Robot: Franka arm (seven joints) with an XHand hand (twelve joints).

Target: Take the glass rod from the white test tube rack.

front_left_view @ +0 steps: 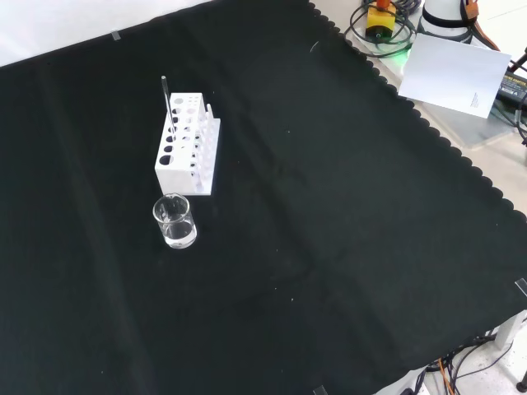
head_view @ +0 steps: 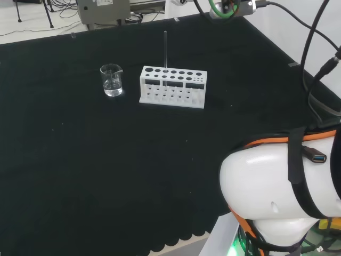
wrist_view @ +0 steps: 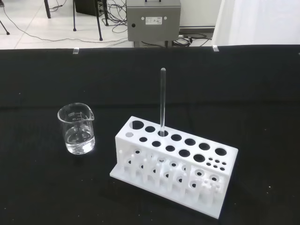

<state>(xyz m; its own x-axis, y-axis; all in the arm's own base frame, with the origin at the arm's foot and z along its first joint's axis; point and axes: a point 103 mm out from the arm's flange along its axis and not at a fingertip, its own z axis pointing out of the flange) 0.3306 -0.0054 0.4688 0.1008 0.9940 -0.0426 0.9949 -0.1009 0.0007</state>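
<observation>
The glass rod stands upright in a back-row hole of the white test tube rack, which sits on the black-clothed worktop. In the head view a clear beaker stands just beside the rack at its 9 o'clock, apart from it. Whether the hand is open or closed, I cannot tell

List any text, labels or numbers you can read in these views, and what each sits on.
None is readable.
Beaker: faint graduation marks, too small to read.
Grey box behind the bench: small label, too blurred to read.
White sheet beside the cloth: tiny print, unreadable.
White test tube rack: unmarked.
</observation>
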